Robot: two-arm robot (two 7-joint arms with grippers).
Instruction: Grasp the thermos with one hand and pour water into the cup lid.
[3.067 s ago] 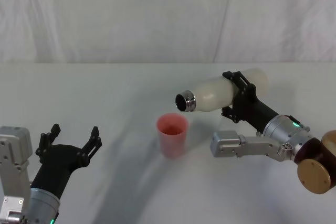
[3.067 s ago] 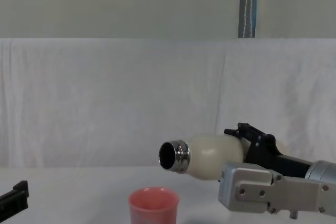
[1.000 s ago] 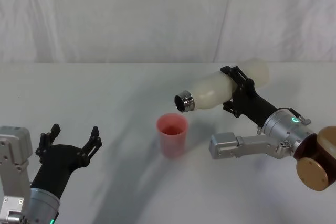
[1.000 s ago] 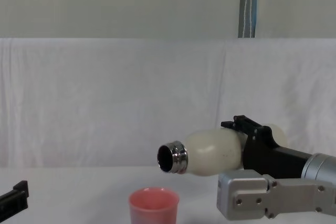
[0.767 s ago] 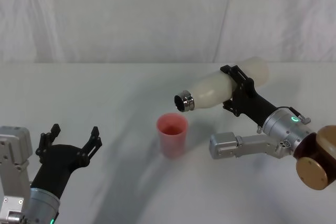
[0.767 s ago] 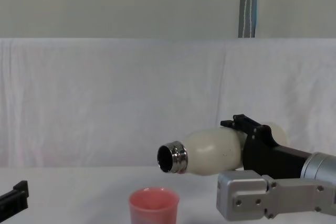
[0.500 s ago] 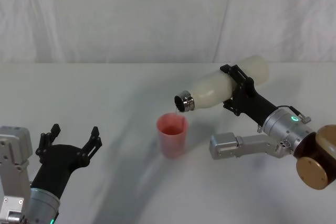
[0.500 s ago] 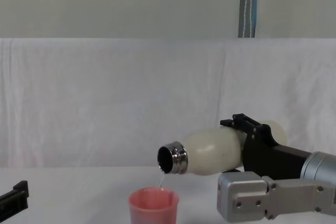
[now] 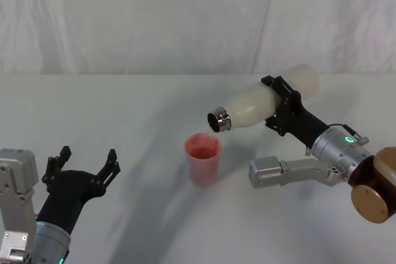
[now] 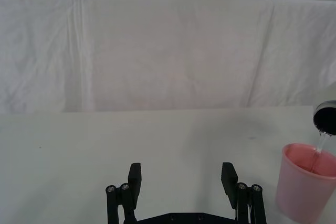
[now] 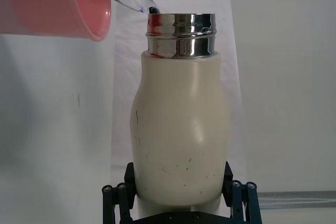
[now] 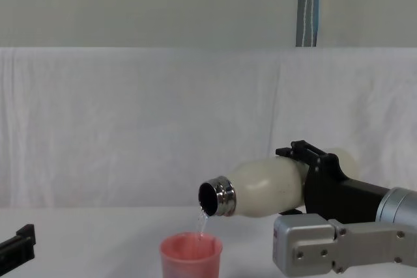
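Note:
My right gripper (image 9: 283,107) is shut on the cream-white thermos (image 9: 263,104), held tilted with its steel neck (image 9: 218,120) down and to the left, just above the pink cup lid (image 9: 202,159). A thin stream of water runs from the mouth into the cup lid (image 12: 191,254), also seen from the thermos (image 12: 264,188) in the chest view. The right wrist view shows the thermos (image 11: 180,124) between the jaws, water arcing into the cup lid (image 11: 58,4). My left gripper (image 9: 85,165) rests open at the near left, and the left wrist view shows its fingers (image 10: 135,178) with the cup lid (image 10: 305,183) off to one side.
A white table (image 9: 154,100) carries the cup lid, backed by a white cloth drape (image 9: 185,17). A grey pole (image 12: 308,4) stands behind the drape. My right arm's grey link (image 9: 281,171) lies low beside the cup lid.
The thermos has tipped a little further neck-down. Water began to flow half a second ago and now runs in a steadier stream into the cup lid. The left arm has not moved.

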